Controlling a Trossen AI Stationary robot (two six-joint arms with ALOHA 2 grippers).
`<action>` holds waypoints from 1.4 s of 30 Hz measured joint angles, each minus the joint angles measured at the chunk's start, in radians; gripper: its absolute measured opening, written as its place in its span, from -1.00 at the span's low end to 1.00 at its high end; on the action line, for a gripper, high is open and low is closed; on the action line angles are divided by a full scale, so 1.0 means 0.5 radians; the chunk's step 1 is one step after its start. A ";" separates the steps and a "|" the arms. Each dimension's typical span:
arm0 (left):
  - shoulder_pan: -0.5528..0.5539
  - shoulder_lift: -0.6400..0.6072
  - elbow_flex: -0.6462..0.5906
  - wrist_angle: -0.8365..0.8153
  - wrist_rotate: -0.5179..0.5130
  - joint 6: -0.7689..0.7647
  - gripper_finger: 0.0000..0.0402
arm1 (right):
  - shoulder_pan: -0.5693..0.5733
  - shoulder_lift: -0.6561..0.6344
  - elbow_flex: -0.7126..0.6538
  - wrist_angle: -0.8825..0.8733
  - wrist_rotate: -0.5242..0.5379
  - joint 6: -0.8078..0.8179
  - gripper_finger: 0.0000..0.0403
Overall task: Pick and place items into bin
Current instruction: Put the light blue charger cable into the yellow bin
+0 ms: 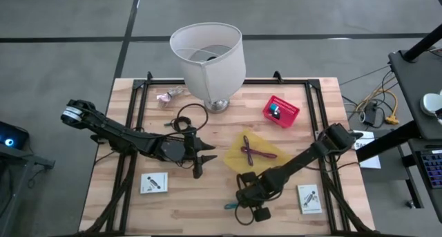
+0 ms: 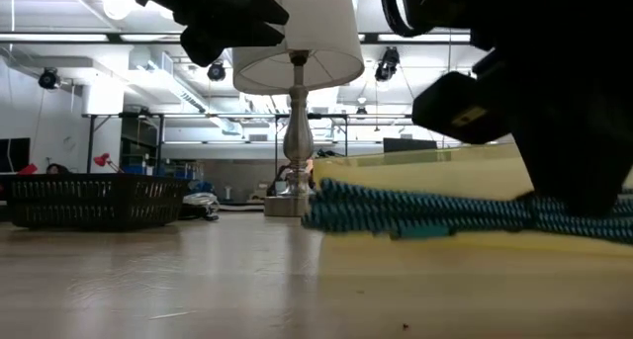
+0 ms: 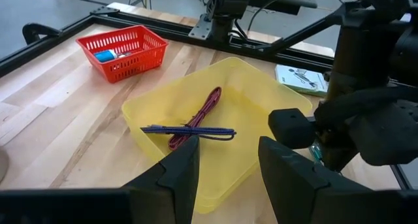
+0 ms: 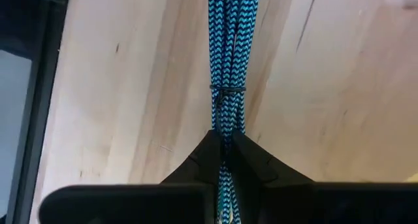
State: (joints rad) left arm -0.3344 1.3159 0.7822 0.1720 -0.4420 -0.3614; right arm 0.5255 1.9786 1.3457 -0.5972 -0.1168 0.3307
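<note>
A teal braided tie [image 4: 226, 67] is held just above the wood table in front of the yellow bin [image 1: 266, 141]; it also shows in the high view [image 1: 229, 206] and the low view [image 2: 415, 213]. My right gripper [image 4: 226, 145] is shut on it near the table's front edge [image 1: 242, 202]. The bin holds a purple tie [image 3: 189, 130] and a maroon tie [image 3: 204, 106]. My left gripper [image 3: 228, 175] is open and empty just left of the bin [image 1: 200, 162]. Two flat white packets [image 1: 154, 183] [image 1: 309, 197] lie flat on the table. A black cord loop [image 1: 186, 117] lies near the lamp. My right gripper pinches the bundled teal strands [image 4: 226, 123] between its two fingertips, just short of a thin black binding [image 4: 226, 88]. The fingers come from above, slanting down. The tie runs on from the fingers above the tabletop, about level [image 2: 396, 215].
A large white lampshade on a metal base [image 1: 207, 57] stands at the far middle. A red basket [image 1: 280, 111] with small items sits far right. A crinkled wrapper [image 1: 169, 95] lies far left of the lamp. A black frame [image 1: 135, 99] runs around the table.
</note>
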 joint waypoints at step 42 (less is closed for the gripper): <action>0.000 -0.003 0.000 -0.012 0.044 0.002 -0.30 | -0.410 -0.747 -0.078 -0.374 0.280 0.162 -0.94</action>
State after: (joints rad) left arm -0.3341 1.3144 0.7822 0.1663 -0.4201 -0.3607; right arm 0.3206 1.6048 1.3065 -0.7843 0.0234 0.4117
